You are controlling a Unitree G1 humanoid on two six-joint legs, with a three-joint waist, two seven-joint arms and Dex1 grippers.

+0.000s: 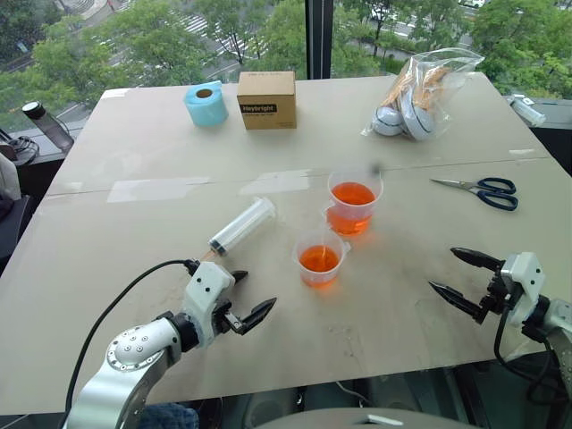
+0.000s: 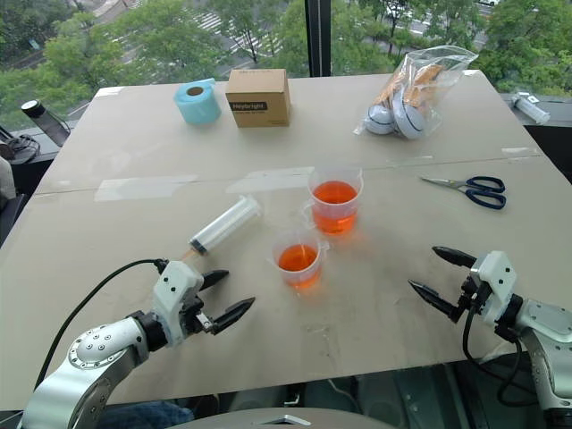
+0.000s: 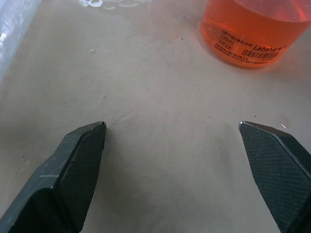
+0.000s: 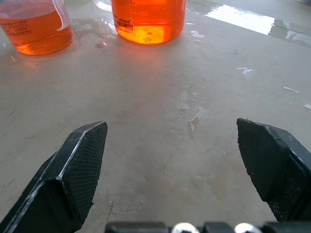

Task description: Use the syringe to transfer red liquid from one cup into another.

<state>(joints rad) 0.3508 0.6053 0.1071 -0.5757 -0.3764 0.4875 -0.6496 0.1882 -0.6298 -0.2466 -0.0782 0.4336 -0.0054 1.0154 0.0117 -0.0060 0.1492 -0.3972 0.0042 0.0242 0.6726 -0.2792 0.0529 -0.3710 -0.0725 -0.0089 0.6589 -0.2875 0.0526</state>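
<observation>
The syringe lies flat on the tabletop, just beyond the left claw and a little to its outer side, not touching it. The left claw stands wide and holds nothing; the right claw is also spread wide and empty, well apart from the syringe, across the tabletop.

The syringe is a thick clear barrel with a dark seal inside near one end and an orange-tinted tip. Its long axis runs on a slant: the tip end points back toward the left claw, and the other end points away, toward the far side of the tabletop.

Between the two claws, further out, stand two clear cups with red liquid: the short cup nearer, and the taller nested cup just behind it. The short cup sits to the inner side of the left claw.
</observation>
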